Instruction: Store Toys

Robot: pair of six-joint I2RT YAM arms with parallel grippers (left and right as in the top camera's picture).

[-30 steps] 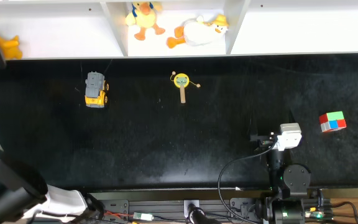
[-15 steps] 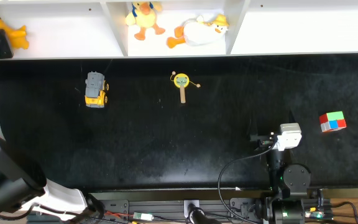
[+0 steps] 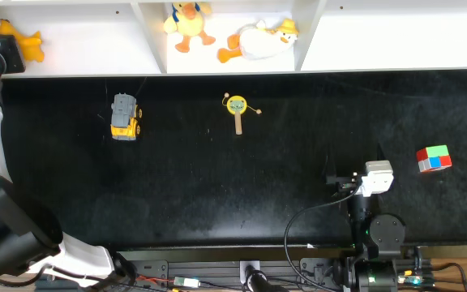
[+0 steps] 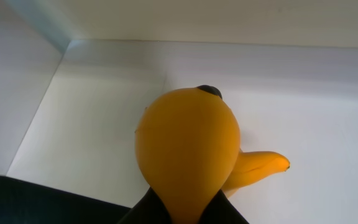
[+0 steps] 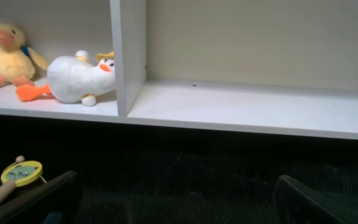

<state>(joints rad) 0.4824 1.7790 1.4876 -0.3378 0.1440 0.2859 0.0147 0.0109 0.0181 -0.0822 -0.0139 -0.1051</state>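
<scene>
Left hand (image 4: 188, 210) holding an orange toy (image 4: 188, 149) inside the left compartment of the white shelf (image 3: 379, 40).
Its fingers clamp the toy from both sides; whether the toy touches the shelf floor cannot be told. The right hand (image 5: 176, 208), fingers spread wide with nothing between them, sits some way above the black surface (image 3: 242, 186), well back from the shelf and facing its right compartment. A yellow duck (image 3: 188, 20) and a white duck (image 3: 258, 40) lie in the shelf's middle compartment. On the surface a toy truck (image 3: 125, 116) stands before the shelf's left compartment, a rattle (image 3: 237, 108) before the middle one, and a colour cube (image 3: 434, 158) farther out from the right one.
</scene>
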